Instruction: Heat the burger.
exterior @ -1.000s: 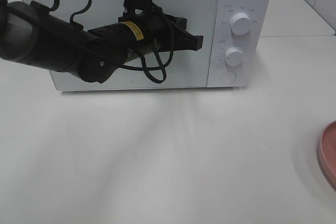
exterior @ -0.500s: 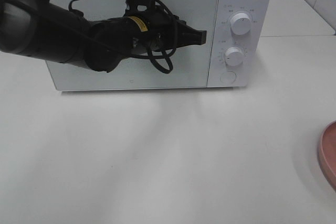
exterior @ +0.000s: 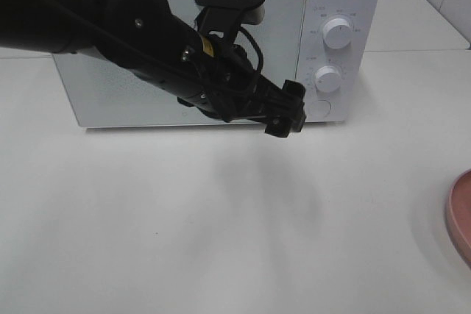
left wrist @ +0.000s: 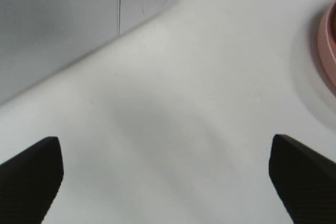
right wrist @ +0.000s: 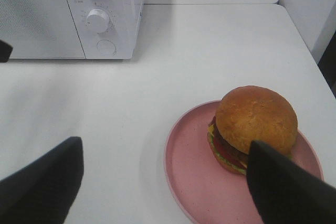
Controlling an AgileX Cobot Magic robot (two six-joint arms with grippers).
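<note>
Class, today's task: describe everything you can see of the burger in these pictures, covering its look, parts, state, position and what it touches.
The burger appears only in the right wrist view. It has a domed, golden-brown top bun with a slightly mottled surface. Under it show dark, red, green and yellow filling layers at the near edge. It looks whole and sits upright on the pink plate, toward one side rather than centred. Only the plate touches it. One finger of the right claw overlaps its lower edge in the picture, but the open claw is not gripping it.

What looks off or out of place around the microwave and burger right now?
Nothing stands out. The microwave sits square with its door closed, and the burger rests upright on the pink plate, nothing spilled.
</note>
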